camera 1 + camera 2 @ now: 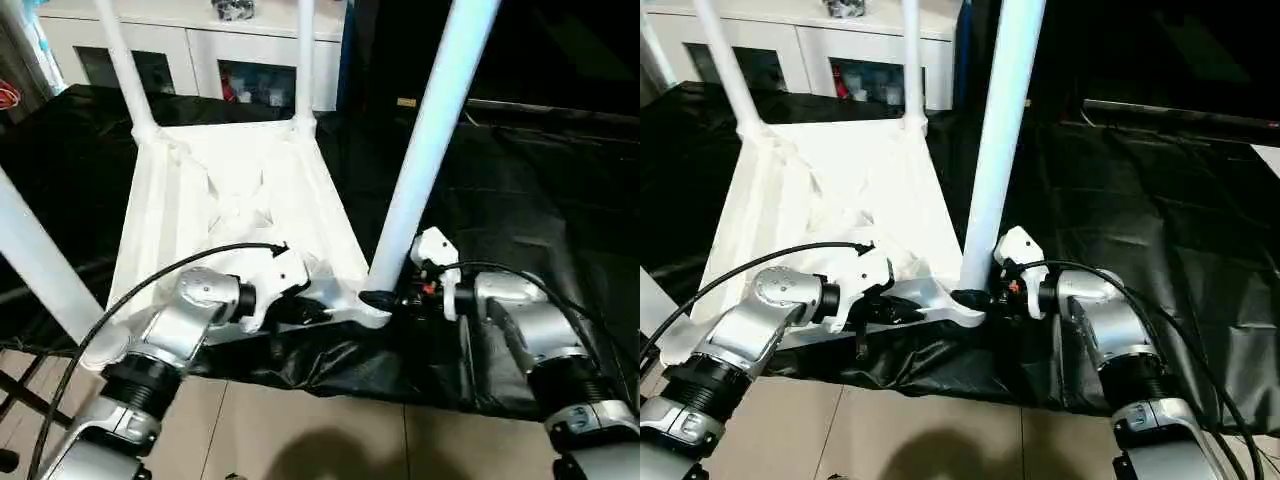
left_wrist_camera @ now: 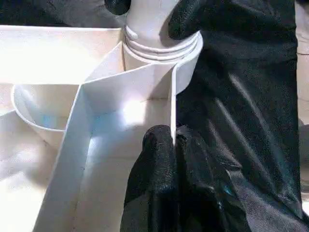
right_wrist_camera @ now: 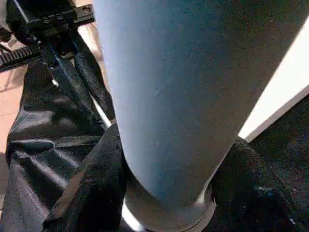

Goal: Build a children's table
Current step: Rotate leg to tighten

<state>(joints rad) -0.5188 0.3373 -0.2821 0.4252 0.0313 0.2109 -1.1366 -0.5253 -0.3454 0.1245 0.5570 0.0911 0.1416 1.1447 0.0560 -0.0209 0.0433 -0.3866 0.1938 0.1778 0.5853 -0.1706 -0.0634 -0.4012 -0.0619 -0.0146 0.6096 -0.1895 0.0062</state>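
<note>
The white tabletop (image 1: 240, 190) lies ribbed side up on the black-draped table. Legs stand in its corner sockets: two far ones (image 1: 125, 60) (image 1: 304, 50), one at near left (image 1: 40, 260) and one at near right (image 1: 430, 140). My left gripper (image 1: 315, 312) is shut on the tabletop's near rim, beside the near right socket (image 2: 159, 53); in the left wrist view its fingers (image 2: 159, 159) pinch that thin wall. My right gripper (image 1: 385, 298) reaches in from the right, with a black finger on each side of the near right leg's base (image 3: 183, 96), closed against it.
The black cloth (image 1: 520, 200) hangs over the table's front edge just below both grippers, with tiled floor (image 1: 300, 430) beneath. A white cabinet (image 1: 200, 50) stands behind the table. A black cable (image 1: 150, 285) loops over my left forearm.
</note>
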